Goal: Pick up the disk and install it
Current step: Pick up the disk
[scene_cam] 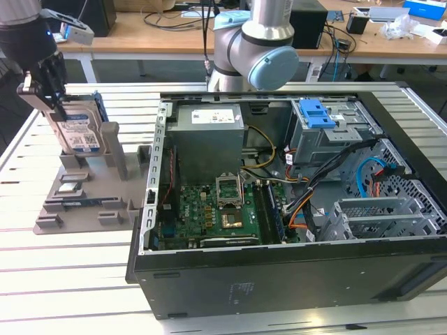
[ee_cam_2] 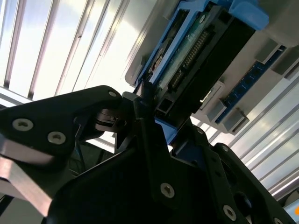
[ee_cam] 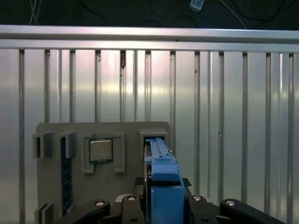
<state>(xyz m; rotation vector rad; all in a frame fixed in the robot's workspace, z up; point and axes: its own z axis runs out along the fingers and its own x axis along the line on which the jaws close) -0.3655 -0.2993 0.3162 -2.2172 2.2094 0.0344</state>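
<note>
Exterior view: one disk (scene_cam: 77, 132), one stand (scene_cam: 84, 204).

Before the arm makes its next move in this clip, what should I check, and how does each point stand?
1. Gripper at the disk, on its top edge: ok.
2. Disk standing upright in the gray fixture slot: ok.
3. Secure hold on the disk: cannot tell.
4. Computer case open, inside exposed: ok.
5. Drive bay beside the blue latch free to take the disk: cannot tell.
6. Cables clear of the bay: cannot tell; a bundle runs close beside it.
</note>
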